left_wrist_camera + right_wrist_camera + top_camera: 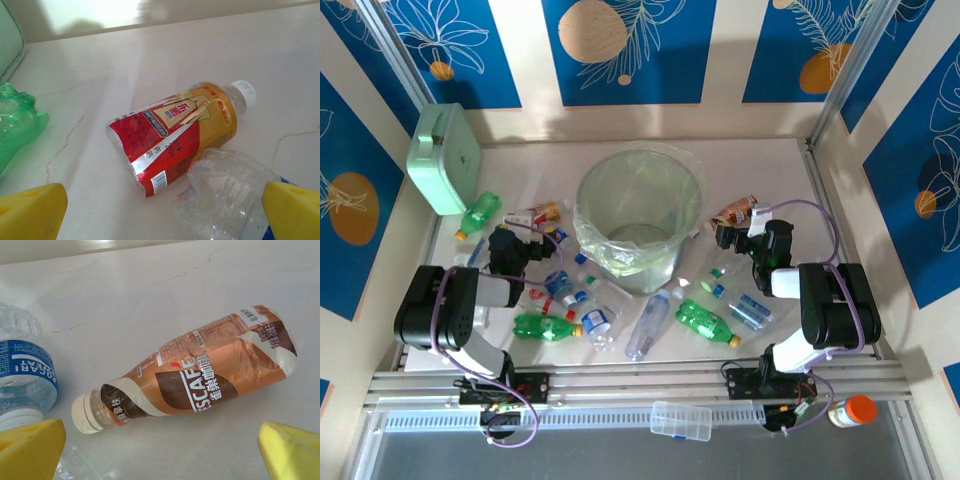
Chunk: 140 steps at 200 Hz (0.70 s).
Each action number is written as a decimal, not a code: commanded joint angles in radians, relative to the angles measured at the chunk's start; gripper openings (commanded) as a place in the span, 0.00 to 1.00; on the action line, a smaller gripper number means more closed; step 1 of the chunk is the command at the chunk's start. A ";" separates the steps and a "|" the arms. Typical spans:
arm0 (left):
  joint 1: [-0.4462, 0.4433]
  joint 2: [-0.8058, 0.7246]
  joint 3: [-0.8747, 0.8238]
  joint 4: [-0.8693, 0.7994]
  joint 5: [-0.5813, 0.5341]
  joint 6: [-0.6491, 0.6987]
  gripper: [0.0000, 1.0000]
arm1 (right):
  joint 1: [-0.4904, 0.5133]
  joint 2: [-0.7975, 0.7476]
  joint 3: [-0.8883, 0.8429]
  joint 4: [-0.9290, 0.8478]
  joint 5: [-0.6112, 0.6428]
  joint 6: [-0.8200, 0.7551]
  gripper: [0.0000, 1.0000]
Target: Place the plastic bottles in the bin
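Hovering wide open over loose bottles, both grippers empty

Left wrist view: the left gripper has its jaws spread fully, with the yellow fingertips in the two bottom corners of the frame and nothing gripped. A red-and-gold bottle lies on its side at frame centre, white cap toward upper right, untouched by the pads. A crushed clear bottle sits lower right, butting against the red-and-gold one. A green bottle is at the left edge, apart from both.

Right wrist view: the right gripper is also released, wide and holding nothing. A brown coffee bottle lies on its side at centre, cream cap toward lower left, clear of the yellow pads. A blue-labelled clear bottle is at the left edge.

Top view: the bin stands upright at frame centre, lined with a bag. The plastic bottles are scattered on the table to the left of, below and to the right of the bin, none in a grip. The left gripper sits just left of the bin and the right gripper just right of it. A mint-green case is at upper left.
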<state>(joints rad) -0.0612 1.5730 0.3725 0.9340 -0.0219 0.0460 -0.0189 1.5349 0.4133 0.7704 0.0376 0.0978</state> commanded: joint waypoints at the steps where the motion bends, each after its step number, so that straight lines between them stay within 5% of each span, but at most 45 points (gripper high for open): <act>1: 0.003 -0.022 0.014 -0.025 0.025 0.011 0.99 | 0.018 -0.037 0.033 -0.030 0.019 -0.004 0.99; 31: 0.003 -0.113 0.062 -0.188 0.098 0.036 0.99 | 0.041 -0.117 0.242 -0.449 0.012 -0.015 0.99; 73: -0.002 -0.241 0.085 -0.289 0.056 0.017 0.99 | 0.093 -0.238 0.312 -0.504 0.062 0.042 0.99; 103: -0.031 -0.273 0.074 -0.066 -0.055 -0.148 0.99 | 0.142 -0.313 0.415 -0.636 0.112 0.141 0.99; 123: -0.063 -0.309 0.076 -0.004 -0.100 -0.362 0.99 | 0.130 -0.378 0.524 -0.861 0.216 0.425 0.99; 140: -0.097 -0.332 0.065 0.055 -0.012 -0.414 0.99 | 0.108 -0.448 0.580 -1.005 0.198 0.527 0.99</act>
<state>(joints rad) -0.1135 1.2892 0.4332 0.8383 -0.0647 -0.1818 0.1158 1.1931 0.8997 0.0322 0.1722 0.3710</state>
